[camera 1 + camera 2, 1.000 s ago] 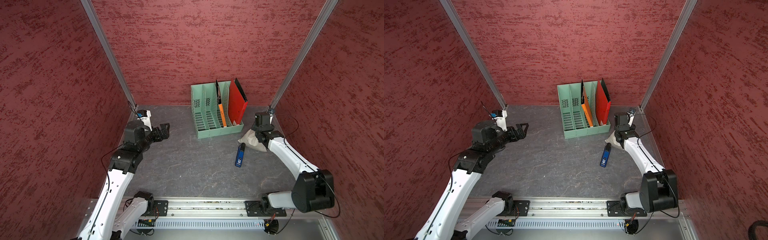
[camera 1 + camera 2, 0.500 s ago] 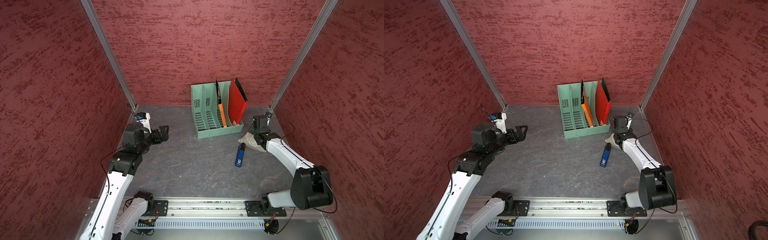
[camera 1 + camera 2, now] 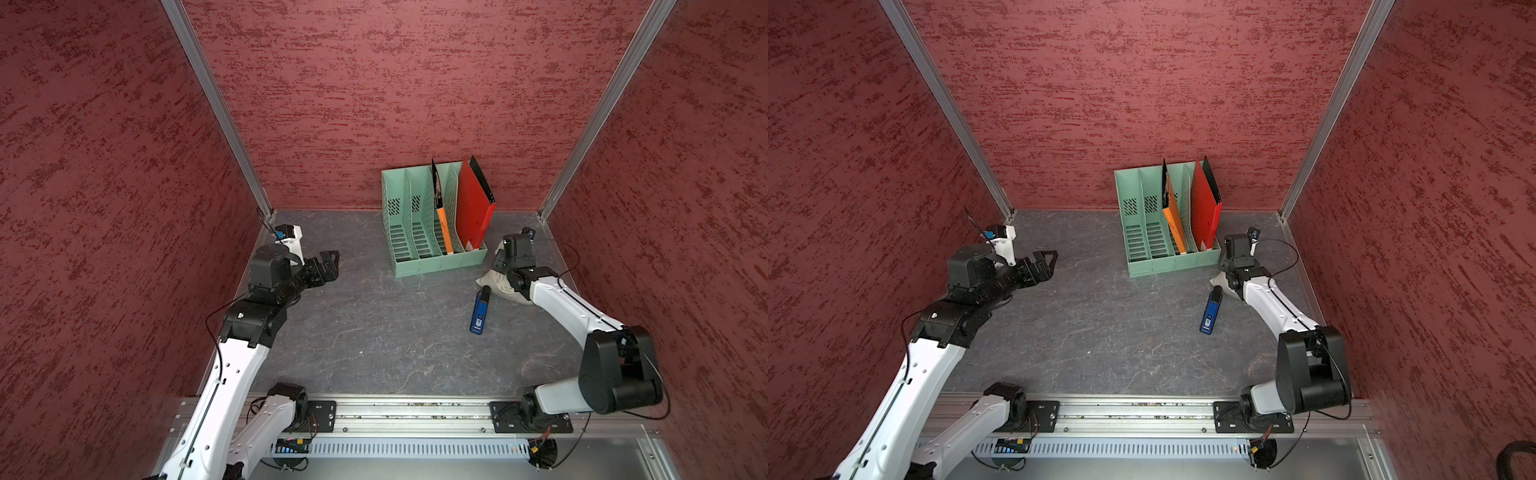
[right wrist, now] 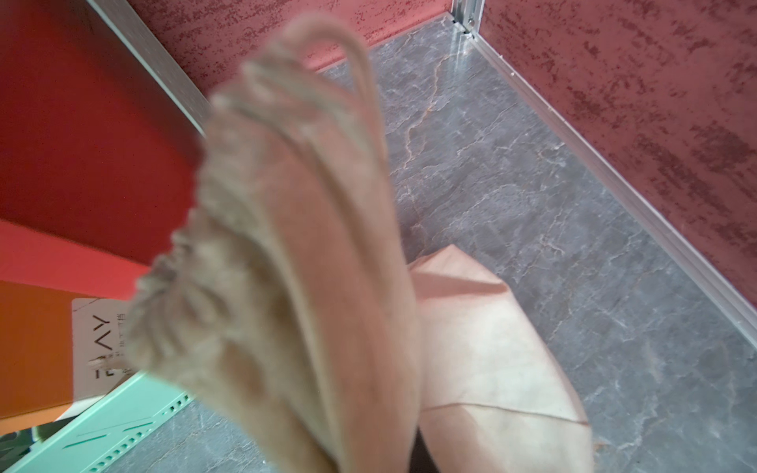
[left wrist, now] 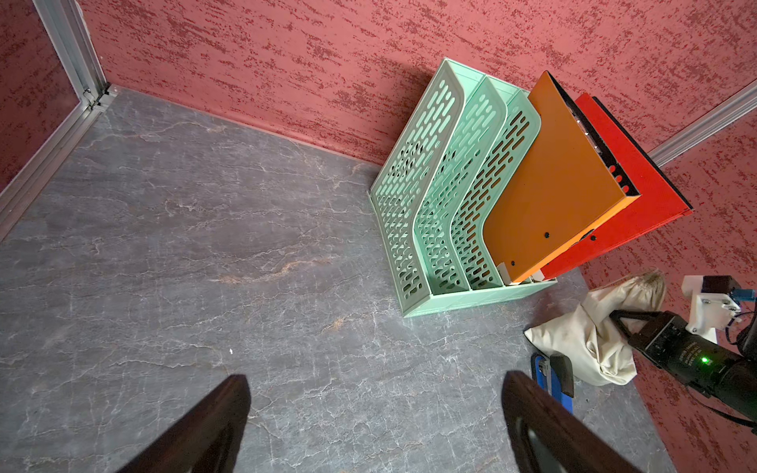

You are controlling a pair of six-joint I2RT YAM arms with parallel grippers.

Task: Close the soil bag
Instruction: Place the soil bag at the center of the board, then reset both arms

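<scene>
Soil bag [image 5: 581,340] lying just beside green file rack [image 5: 446,213]. Right gripper [image 5: 620,327] touching its cloth near the neck, jaw state unreadable; left gripper [image 5: 377,385] hovering well apart, jaws spread. Cords likely needing a straight outward pull.

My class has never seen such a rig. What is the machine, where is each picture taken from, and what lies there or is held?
A robot with a left arm and a right arm, each ending in a gripper. Two pictures look down from two cameras above; two come from wrist cameras. On the table: a green rack with an orange folder and a red folder, a blue gadget and a cream bag. The left gripper is open and empty. The right gripper is at the bag; whether it grips is unclear.
</scene>
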